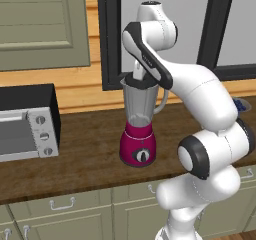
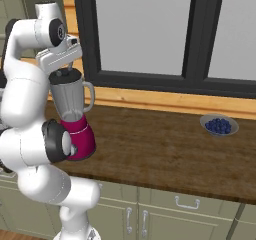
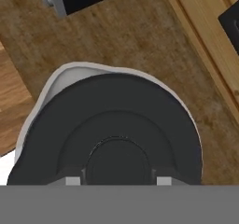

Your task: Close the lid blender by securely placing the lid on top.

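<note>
Upright blender [image 1: 138,129], handle rightward, lid [image 3: 112,134] flat on rim

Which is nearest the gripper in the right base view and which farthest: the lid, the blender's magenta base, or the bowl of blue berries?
1. The lid, directly under the gripper, at the top of the blender jar.
2. The magenta base, lower down, standing on the counter.
3. The bowl of blue berries, far across the counter below the window.

Lid [image 2: 65,74] on blender [image 2: 73,115] rim
</note>
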